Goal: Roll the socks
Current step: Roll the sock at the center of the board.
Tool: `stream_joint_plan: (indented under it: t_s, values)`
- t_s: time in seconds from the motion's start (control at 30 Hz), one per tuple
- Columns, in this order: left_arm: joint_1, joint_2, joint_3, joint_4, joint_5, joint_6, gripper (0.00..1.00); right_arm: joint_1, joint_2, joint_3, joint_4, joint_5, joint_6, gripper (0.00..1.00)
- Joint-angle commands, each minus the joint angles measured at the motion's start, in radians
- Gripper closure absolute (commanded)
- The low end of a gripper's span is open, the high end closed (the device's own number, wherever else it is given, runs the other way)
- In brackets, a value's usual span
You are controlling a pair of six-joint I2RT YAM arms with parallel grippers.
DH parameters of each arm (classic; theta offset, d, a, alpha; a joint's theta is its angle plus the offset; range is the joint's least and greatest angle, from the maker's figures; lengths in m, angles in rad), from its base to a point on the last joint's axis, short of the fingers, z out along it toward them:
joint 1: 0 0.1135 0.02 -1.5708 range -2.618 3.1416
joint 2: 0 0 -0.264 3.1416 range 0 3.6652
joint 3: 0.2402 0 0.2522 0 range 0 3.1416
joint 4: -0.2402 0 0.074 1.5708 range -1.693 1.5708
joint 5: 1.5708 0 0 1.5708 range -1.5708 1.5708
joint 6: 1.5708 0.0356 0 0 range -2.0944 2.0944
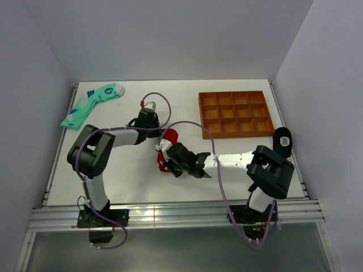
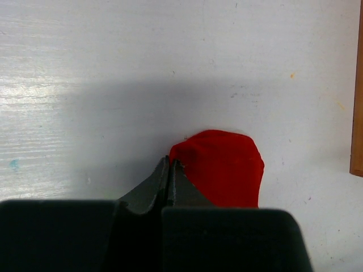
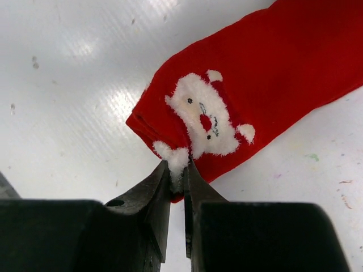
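Treating the socks (image 3: 283, 68) as light, limp fabric, I have the right gripper (image 3: 177, 170) pinching one hem and the left gripper (image 2: 170, 165) pinching the opposite end.

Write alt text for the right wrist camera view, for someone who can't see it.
The right gripper pinches the near edge of a bright red sock lying on a white table, its dark fingertips closed on white fluffy trim. Just above the grip, the sock bears a fuzzy white Santa-like face.
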Motion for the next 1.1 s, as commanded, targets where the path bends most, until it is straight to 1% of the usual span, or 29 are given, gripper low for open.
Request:
stream_joint_plan:
  t_s: [0.0,0.03,0.13,0.3,0.37,0.5,0.57,0.6,0.7,0.77,0.8,0.87,0.9,0.97,1.0,1.07]
  values:
    - [0.008,0.018,0.012,-0.023,-0.042,0.001,1.00,0.009,0.002,0.025,-0.047,-0.087,-0.009,0.86]
    - [0.008,0.020,0.010,-0.024,-0.047,0.002,1.00,0.009,0.006,0.027,-0.039,-0.136,-0.005,0.86]
    - [0.008,0.032,0.010,-0.026,-0.062,0.005,1.00,0.007,0.010,0.022,-0.036,-0.187,0.002,0.86]
    - [0.008,0.049,0.004,-0.015,-0.062,0.001,1.00,0.006,0.049,0.034,-0.054,-0.224,0.007,0.87]
    - [0.008,0.038,-0.014,0.000,-0.051,-0.002,1.00,-0.002,0.078,0.039,-0.051,-0.250,0.016,0.90]
    - [0.010,0.006,-0.063,0.028,-0.033,-0.014,1.00,-0.046,0.129,0.061,-0.044,-0.294,0.041,0.91]
    - [0.010,-0.012,-0.091,0.048,-0.024,-0.024,1.00,-0.074,0.140,0.071,-0.042,-0.297,0.056,0.91]
    - [0.010,-0.019,-0.100,0.066,-0.018,-0.025,1.00,-0.080,0.144,0.071,-0.036,-0.323,0.062,0.91]
    - [0.010,-0.023,-0.117,0.069,-0.018,-0.030,1.00,-0.103,0.146,0.076,-0.036,-0.349,0.074,0.91]
    - [0.010,-0.031,-0.128,0.077,-0.015,-0.031,0.95,-0.114,0.151,0.085,-0.035,-0.374,0.076,0.91]
    - [0.010,-0.034,-0.134,0.082,-0.010,-0.031,0.88,-0.117,0.155,0.090,-0.035,-0.379,0.079,0.91]
    - [0.008,-0.058,-0.157,0.109,-0.008,-0.031,0.77,-0.131,0.161,0.103,-0.041,-0.400,0.077,0.91]
    - [0.010,-0.068,-0.162,0.117,-0.007,-0.031,0.66,-0.137,0.164,0.107,-0.051,-0.406,0.076,0.91]
    - [0.008,-0.092,-0.174,0.126,-0.008,-0.030,0.61,-0.143,0.169,0.117,-0.062,-0.424,0.070,0.92]
    - [0.010,-0.098,-0.175,0.125,-0.010,-0.030,0.55,-0.149,0.169,0.120,-0.071,-0.426,0.070,0.91]
    - [0.008,-0.118,-0.179,0.120,-0.019,-0.030,0.51,-0.154,0.174,0.130,-0.081,-0.438,0.062,0.92]
